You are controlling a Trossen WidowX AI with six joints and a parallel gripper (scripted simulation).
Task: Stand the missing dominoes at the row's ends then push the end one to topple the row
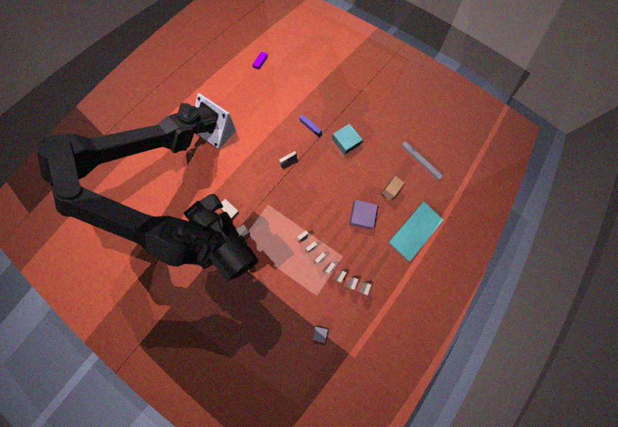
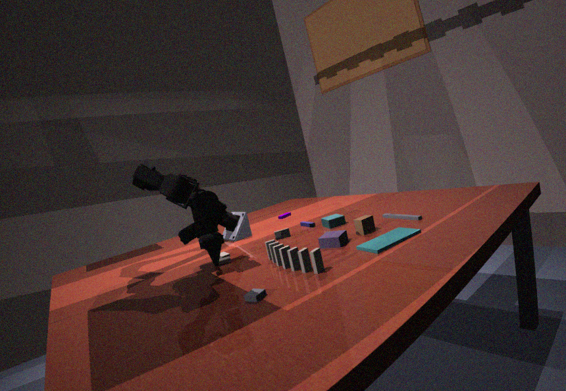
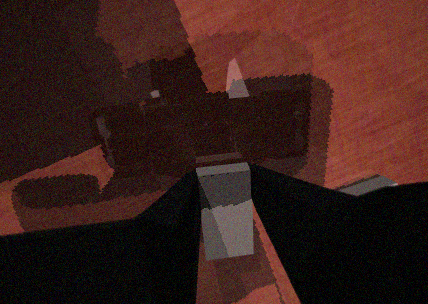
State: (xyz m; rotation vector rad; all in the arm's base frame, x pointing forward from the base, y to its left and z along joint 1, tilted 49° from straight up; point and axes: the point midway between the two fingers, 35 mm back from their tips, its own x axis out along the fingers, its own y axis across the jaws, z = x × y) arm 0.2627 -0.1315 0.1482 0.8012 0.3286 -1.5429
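Item: grey domino [image 3: 223, 209], pinched between the closed-in fingers of the gripper [image 3: 223, 217], low over the table [image 1: 409, 342] just off the near end of the pale marked patch [image 1: 279, 242].

Row: seven standing dominoes [image 1: 333, 264], untouched, running from that patch toward the teal slab [image 1: 415, 230].

Spares lying flat: one pale domino [image 1: 229, 207] beside the gripper, one [image 1: 288, 159] farther back. In front of the row: a squarish grey block.

Status, as you may judge it: first pick only just made; nothing yet stood up, nothing released, final push undone.
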